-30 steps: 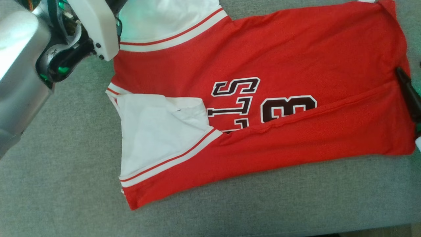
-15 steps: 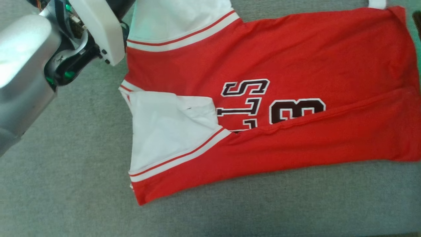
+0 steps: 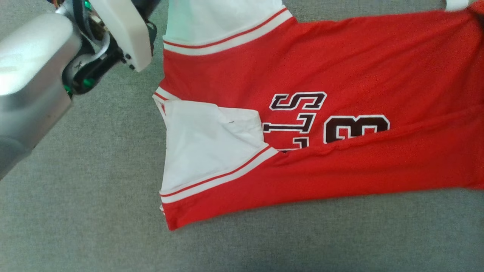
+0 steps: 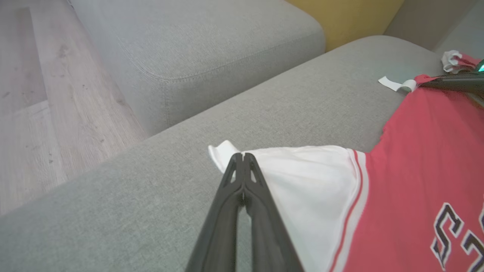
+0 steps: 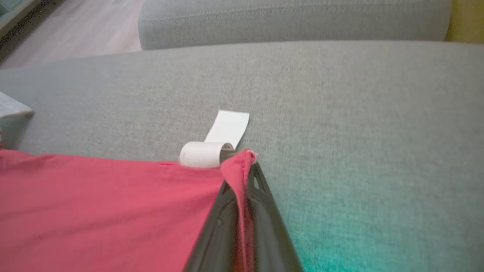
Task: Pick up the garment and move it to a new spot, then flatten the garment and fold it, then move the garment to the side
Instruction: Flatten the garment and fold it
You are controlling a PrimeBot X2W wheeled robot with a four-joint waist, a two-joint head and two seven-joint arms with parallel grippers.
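Crosswise, garment [image 3: 340, 68] lies left–right — neckline [image 3: 160, 94] leftward

**Colour and pattern findings**

The garment [image 3: 340, 56] is red in the body. Its sleeves [image 3: 204, 151] are white, each edged by a white band carrying a thin red stripe. The lettering [image 3: 298, 113] is dark maroon-black with white outlines. A plain white tag [image 5: 228, 128] shows at the hem. The sofa [image 3: 75, 207] is grey with a fine woven fleck. My left gripper [image 4: 242, 155] and right gripper [image 5: 244, 170] have black fingers, and my forearm [image 3: 30, 75] is silver with a white housing. The floor [image 4: 38, 94] is pale wood grain. A yellow patch [image 4: 351, 19] shows behind the sofa.
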